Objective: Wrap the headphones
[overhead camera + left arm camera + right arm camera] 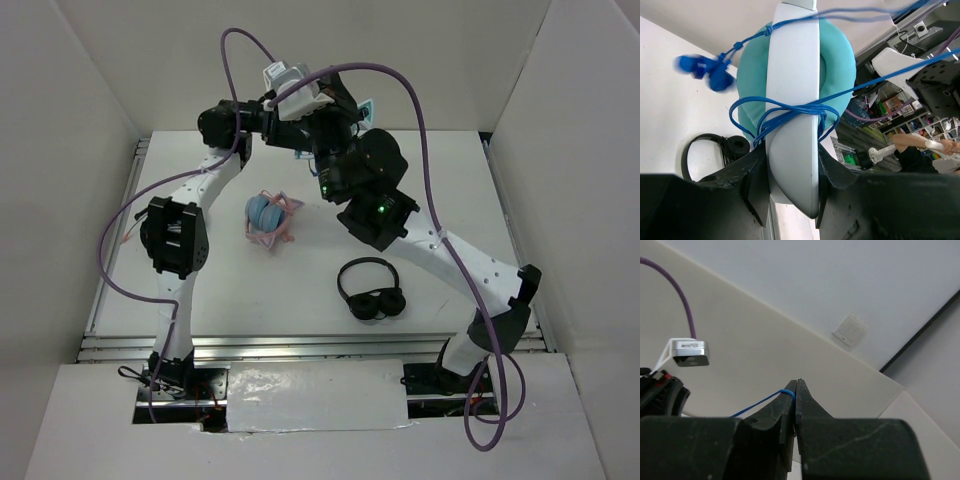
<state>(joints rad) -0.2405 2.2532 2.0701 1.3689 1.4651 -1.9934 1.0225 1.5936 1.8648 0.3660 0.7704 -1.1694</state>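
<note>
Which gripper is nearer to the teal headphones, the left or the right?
Left. The left gripper clamps the headphones by their white headband. The right gripper is apart from them and pinches only the blue cable that leads away from them.

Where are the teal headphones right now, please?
In the left wrist view, the teal headphones sit clamped between the left fingers, their blue cable pinched by the right fingers.

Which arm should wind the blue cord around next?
Probably the right: the right claw pinches the blue cable, while the left claw is busy clamping the headphones by the band.
</note>
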